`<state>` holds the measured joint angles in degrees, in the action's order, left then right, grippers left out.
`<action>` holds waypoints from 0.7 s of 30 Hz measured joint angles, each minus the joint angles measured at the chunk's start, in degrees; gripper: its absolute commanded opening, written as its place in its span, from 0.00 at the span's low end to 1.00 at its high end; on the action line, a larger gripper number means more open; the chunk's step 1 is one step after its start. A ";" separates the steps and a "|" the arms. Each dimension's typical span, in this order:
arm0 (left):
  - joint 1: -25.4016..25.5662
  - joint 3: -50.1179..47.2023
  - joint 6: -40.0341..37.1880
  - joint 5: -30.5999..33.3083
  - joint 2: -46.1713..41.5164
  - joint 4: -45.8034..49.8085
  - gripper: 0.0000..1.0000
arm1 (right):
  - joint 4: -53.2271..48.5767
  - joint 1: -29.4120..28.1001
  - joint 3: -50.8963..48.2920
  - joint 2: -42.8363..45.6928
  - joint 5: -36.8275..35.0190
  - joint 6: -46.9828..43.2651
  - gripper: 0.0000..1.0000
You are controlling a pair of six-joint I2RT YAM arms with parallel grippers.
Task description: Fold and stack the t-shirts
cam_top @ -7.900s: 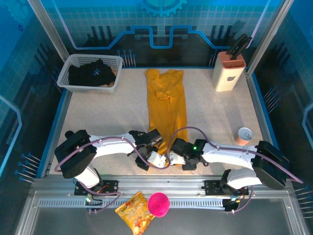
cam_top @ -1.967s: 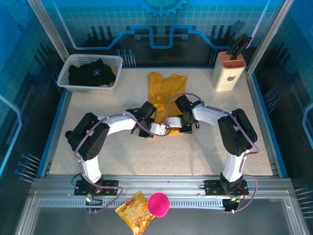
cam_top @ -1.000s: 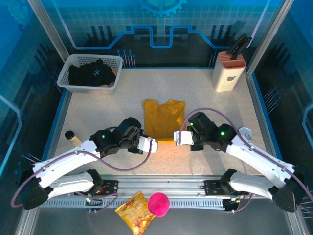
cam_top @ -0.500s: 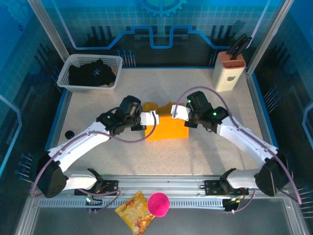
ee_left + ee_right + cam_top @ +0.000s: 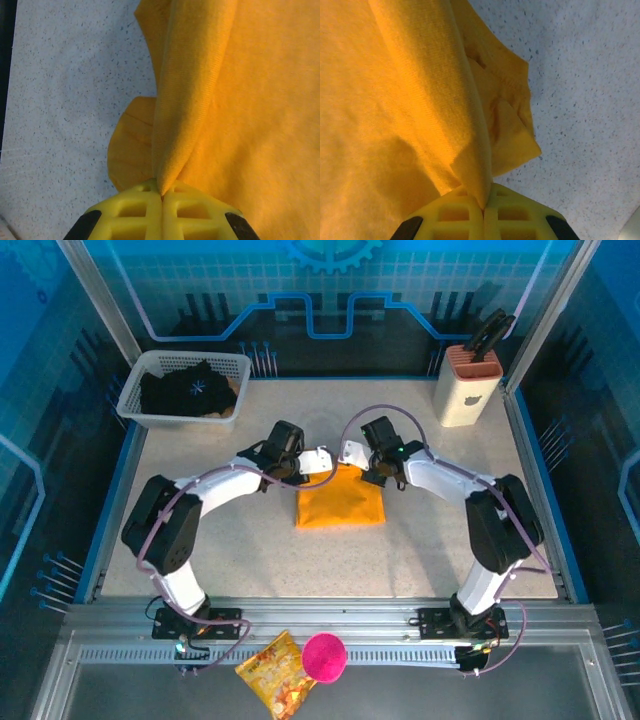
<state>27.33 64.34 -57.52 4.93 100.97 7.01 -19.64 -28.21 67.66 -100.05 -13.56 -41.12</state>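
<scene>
Speckled beige tabletop (image 5: 220, 550) with a blue border. Far left corner: white slatted plastic basket (image 5: 135, 405) holding a bunched black cloth t-shirt (image 5: 195, 390) with a small white starburst print facing up. Far right corner: cream knife block (image 5: 466, 390), upright, with black handles sticking out of it. On the metal rail at the near edge: crinkly yellow-orange snack bag (image 5: 277, 687), with a pink cup (image 5: 324, 656) just beside it. Table centre, well apart from all of these: mustard-orange cloth t-shirt (image 5: 340, 505), folded into a near-square packet, a little wider across the table than deep. Its near edge lies flat and its far edge is drawn up. Both white arms curve in from the sides and meet over that far edge, covering it from above. The left gripper (image 5: 161, 192) has its yellow fingertips pressed together on a ridge of orange cloth at the far left corner. The right gripper (image 5: 484, 205) is pinched likewise on a ridge at the far right corner. A rounded flap of cloth pokes out under each ridge. Collar and sleeves are folded out of sight, so I cannot tell which way the garment's neck points.
</scene>
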 measured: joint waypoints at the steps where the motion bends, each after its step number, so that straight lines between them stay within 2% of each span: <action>1: -0.20 0.44 -0.02 0.37 1.18 -1.16 0.00 | 0.83 0.17 0.26 -1.14 -0.50 0.31 0.00; 6: -0.94 2.29 -0.02 2.45 6.27 -6.88 0.00 | 5.97 1.33 1.44 -6.34 -2.54 2.71 0.02; 9: -1.22 3.21 -0.02 3.21 8.70 -9.25 0.00 | 8.70 2.03 2.19 -8.81 -3.19 4.50 0.31; 10: -1.29 3.50 0.00 3.54 9.40 -9.73 0.05 | 9.66 2.16 2.38 -9.53 -3.87 5.05 0.39; 12: -1.57 4.00 -0.24 4.79 10.93 -10.93 0.39 | 11.30 2.73 2.54 -10.99 -5.64 6.75 0.52; 15: -1.97 4.22 0.39 6.97 12.79 -13.60 0.65 | 13.20 3.61 2.54 -12.15 -7.98 9.29 0.63; 17: -2.21 4.22 0.72 8.94 13.38 -16.13 0.77 | 14.23 4.22 2.54 -12.26 -9.07 11.72 0.66; 21: -2.27 4.74 2.45 14.16 13.42 -21.29 0.93 | 15.58 5.95 2.54 -11.91 -9.27 17.77 0.70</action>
<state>25.06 69.08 -55.07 19.09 114.39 -14.28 -4.05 -22.26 70.19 -111.96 -22.83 -23.35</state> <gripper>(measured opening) 0.875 0.678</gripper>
